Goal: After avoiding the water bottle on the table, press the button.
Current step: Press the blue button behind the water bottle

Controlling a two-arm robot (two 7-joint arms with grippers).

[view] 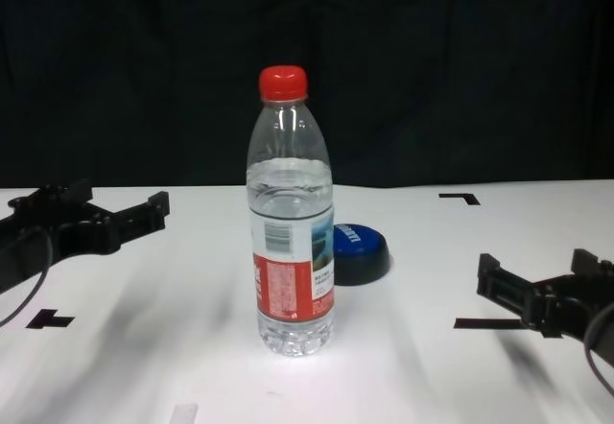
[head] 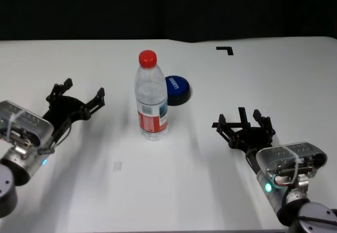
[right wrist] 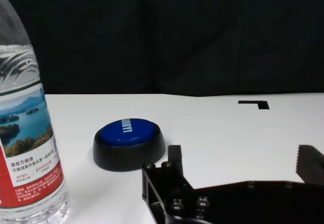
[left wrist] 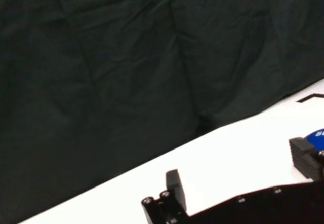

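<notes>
The water bottle (view: pixel 293 223) stands upright at the centre of the white surface (view: pixel 403 376), its red cap topmost. The blue button (view: pixel 358 250) sits just beside it at about two o'clock, partly hidden behind it. The left tool (view: pixel 91 215) hangs at nine o'clock, fingers spread; the right tool (view: pixel 545 282) at four o'clock, likewise spread.

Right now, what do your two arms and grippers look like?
Both match: left gripper and right gripper are black, with ridged finger pads and visible screws. Behind each sits a silver-grey wrist housing with a small teal light and thin black cables.
</notes>
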